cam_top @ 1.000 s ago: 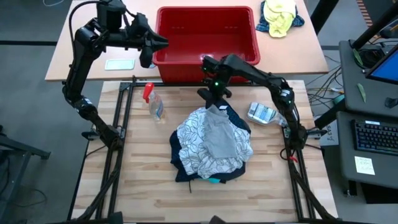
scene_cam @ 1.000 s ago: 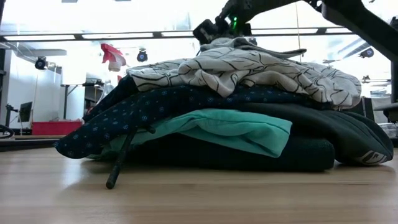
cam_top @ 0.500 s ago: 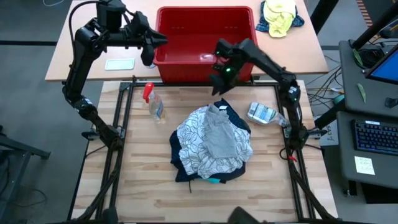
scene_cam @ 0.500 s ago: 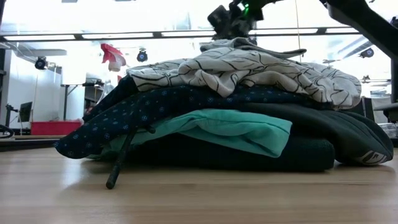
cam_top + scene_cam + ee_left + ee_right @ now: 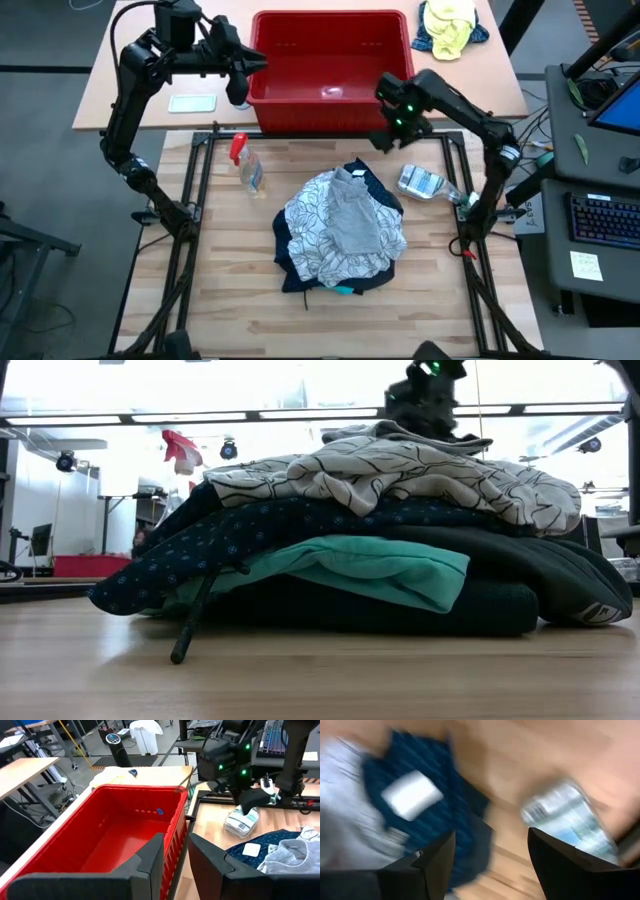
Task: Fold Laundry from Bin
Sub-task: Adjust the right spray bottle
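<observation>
The laundry (image 5: 340, 230) lies heaped in the middle of the wooden table. A white patterned garment and a light grey one (image 5: 352, 222) are on top, with navy dotted, turquoise (image 5: 380, 565) and black layers beneath. The red bin (image 5: 300, 110) stands behind the table's far edge, and no cloth shows in it. My right gripper (image 5: 386, 140) hangs open above the table, right of the pile's far end, with nothing between its fingers (image 5: 437, 865). My left gripper (image 5: 176, 865) hovers high by the bin's left rim (image 5: 254, 60). Its fingers stand a narrow gap apart and hold nothing.
A spray bottle with a red top (image 5: 245, 165) lies left of the pile. A crushed plastic bottle (image 5: 420, 182) lies to its right, under my right arm. A yellow-and-blue cloth bundle (image 5: 450, 25) sits beside the bin. A black cord (image 5: 190, 630) sticks out of the pile's near side.
My right gripper has come off the light grey garment at the pile's far end. It has swung toward the table's right edge, tipping more steeply downward. The garment stays lying on the pile. The pile has not shifted.
</observation>
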Robot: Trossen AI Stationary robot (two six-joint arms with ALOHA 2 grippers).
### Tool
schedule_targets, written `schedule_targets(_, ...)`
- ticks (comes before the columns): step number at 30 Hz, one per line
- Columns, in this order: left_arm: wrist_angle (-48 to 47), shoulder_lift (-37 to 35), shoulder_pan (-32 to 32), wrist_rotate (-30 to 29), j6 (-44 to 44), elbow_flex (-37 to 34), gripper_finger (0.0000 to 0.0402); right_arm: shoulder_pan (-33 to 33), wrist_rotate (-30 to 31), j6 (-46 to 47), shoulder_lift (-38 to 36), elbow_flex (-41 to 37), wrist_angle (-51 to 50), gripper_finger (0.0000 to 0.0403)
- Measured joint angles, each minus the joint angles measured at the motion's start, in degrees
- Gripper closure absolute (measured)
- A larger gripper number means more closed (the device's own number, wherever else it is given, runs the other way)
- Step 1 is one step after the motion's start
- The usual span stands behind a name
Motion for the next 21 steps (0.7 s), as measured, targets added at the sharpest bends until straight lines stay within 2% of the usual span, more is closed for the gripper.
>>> schedule_targets(4,0.1,0.0,0.0,0.0,2.1,-0.1,0.0326,-1.8,0.7,-7.7,-5.2,-13.3,0.1,0.0165)
schedule_targets(8,0.5,0.0,0.0,0.0,3.1,-0.1,0.0326,-2.6,1.3,-9.4,-9.4,-23.7,-0.2,0.0165)
schedule_targets(13,1.7,0.1,0.0,0.0,3.5,-0.2,0.0326,-2.3,14.4,-14.1,-11.9,-34.5,-0.2,0.0165)
schedule_targets(18,2.4,0.1,0.0,0.0,3.5,-0.2,0.0326,-2.3,15.9,-18.1,-11.1,-43.5,0.1,0.0165)
schedule_targets(21,2.3,0.1,0.0,0.0,3.4,-0.2,0.0326,-2.3,22.4,-18.4,-10.3,-48.8,0.1,0.0165)
